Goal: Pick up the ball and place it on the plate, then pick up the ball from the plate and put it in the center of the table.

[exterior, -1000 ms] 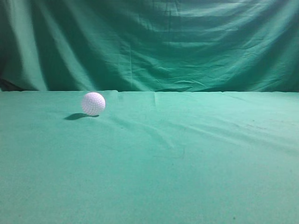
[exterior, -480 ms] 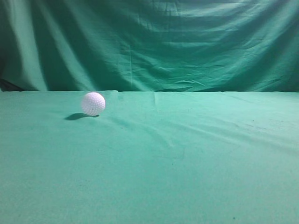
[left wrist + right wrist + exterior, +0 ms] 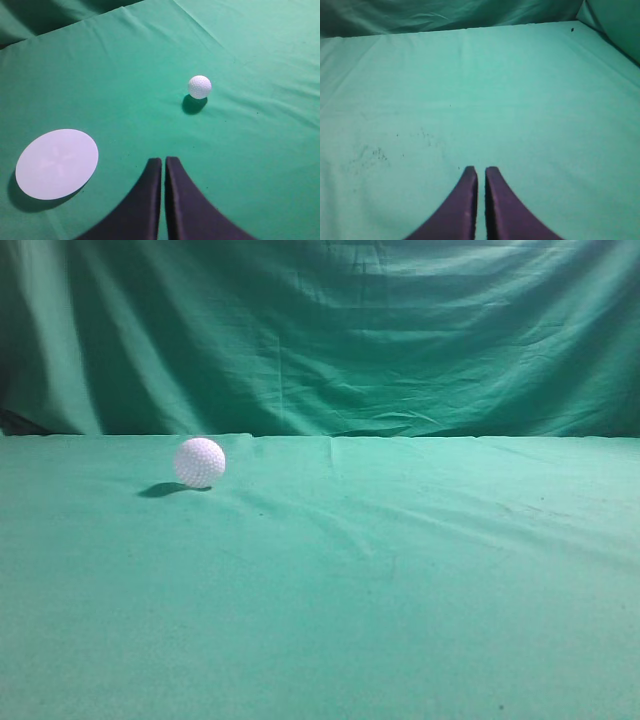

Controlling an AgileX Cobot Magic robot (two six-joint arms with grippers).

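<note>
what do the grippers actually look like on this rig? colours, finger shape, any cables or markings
Only the fingers show, in the wrist views. The left gripper has two matte black fingers, broad at the base and curving to narrow tips. The right gripper has the same curved shape but looks dark purple under this lighting. No cables, markings or arm links are visible; the exterior view shows no arm at all.
</note>
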